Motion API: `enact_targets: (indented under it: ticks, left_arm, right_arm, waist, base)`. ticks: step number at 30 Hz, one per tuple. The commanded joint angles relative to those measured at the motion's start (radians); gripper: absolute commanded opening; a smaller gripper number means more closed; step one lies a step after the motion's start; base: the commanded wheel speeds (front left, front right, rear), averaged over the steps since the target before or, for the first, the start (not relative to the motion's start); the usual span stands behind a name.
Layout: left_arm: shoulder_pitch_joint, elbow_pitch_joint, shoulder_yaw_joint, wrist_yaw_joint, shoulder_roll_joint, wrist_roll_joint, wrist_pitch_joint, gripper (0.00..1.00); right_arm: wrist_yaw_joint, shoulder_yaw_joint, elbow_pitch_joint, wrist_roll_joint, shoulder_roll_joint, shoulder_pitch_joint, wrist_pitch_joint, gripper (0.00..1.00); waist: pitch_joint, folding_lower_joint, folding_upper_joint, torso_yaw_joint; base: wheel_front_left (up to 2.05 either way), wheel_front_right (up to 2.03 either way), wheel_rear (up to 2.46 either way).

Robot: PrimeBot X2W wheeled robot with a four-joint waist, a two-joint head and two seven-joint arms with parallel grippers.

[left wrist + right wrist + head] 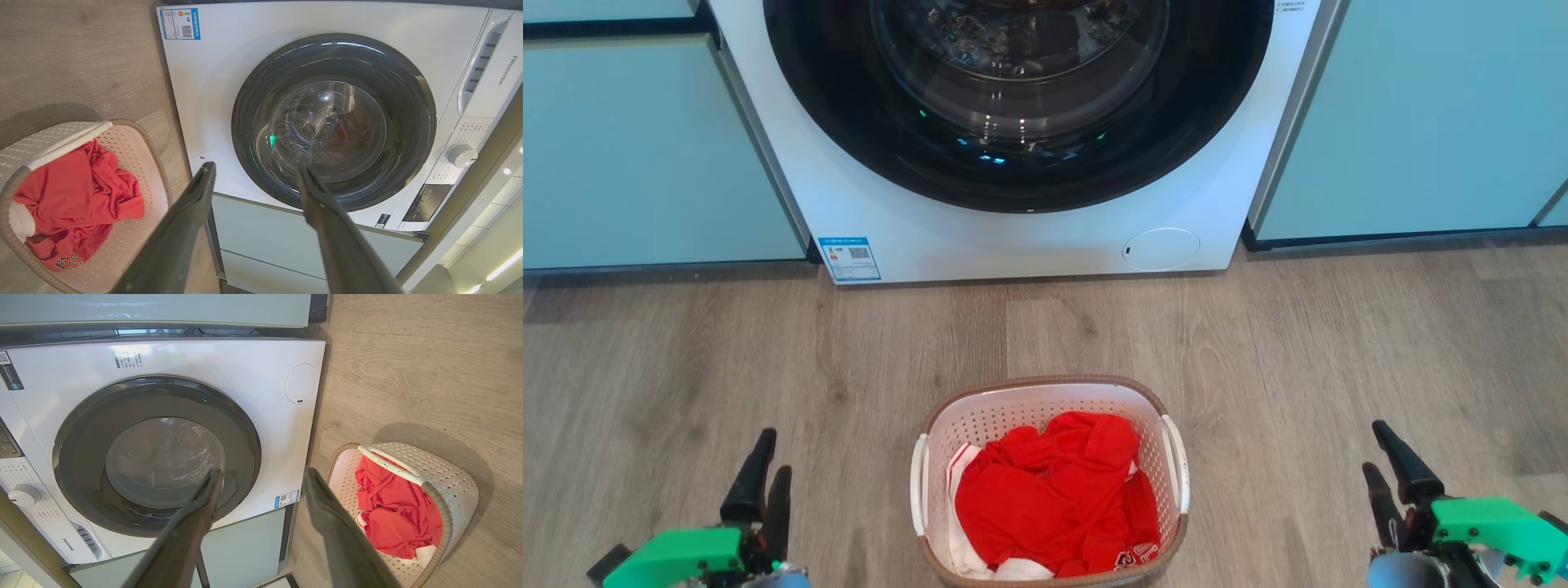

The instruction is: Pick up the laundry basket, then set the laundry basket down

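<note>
The laundry basket (pixel 1013 408) stands on the wood floor in front of the washing machine, white with perforated walls, a brown rim and white side handles. Red and white clothes (pixel 1054 490) lie inside it. In the head view my left gripper (pixel 772 453) is open at the lower left, well to the left of the basket. My right gripper (pixel 1376 445) is open at the lower right, well to the right of it. Neither touches the basket. The basket (pixel 135 163) shows at the left wrist view's left edge, beside my left gripper (pixel 255 171). The basket (pixel 449 477) lies right of my right gripper (pixel 263 477) in the right wrist view.
A white front-loading washing machine (pixel 915 220) with a dark round door (pixel 1013 106) stands straight ahead. Pale teal cabinets (pixel 645 155) flank it on both sides. Open wood floor (pixel 686 351) lies left, right and ahead of the basket.
</note>
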Motion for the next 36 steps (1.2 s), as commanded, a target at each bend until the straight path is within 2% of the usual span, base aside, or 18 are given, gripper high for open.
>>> enact_targets:
  ticks: [1,17,36]
  left_arm:
    - [-0.048,-0.037,0.003,-0.001,0.01,0.011,-0.009,1.0]
    - [-0.063,-0.059,0.016,-0.002,0.012,0.084,-0.056,1.0]
    - [-0.084,-0.154,0.036,-0.003,0.013,0.271,-0.108,1.0]
  right_arm:
    - [0.001,0.002,-0.038,-0.016,-0.003,-0.038,-0.011,1.0]
    - [0.002,-0.017,-0.092,-0.163,-0.005,-0.062,-0.058,1.0]
    - [0.003,0.065,-0.217,-0.516,-0.007,-0.122,-0.11,1.0]
  waist:
    - [0.0,0.0,0.0,0.0]
    - [-0.007,0.0,0.0,0.001]
    - [-0.006,0.0,0.0,0.009]
  base:
    - [0.0,0.0,0.0]
    - [0.0,0.0,0.0]
    - [0.0,0.0,0.0]
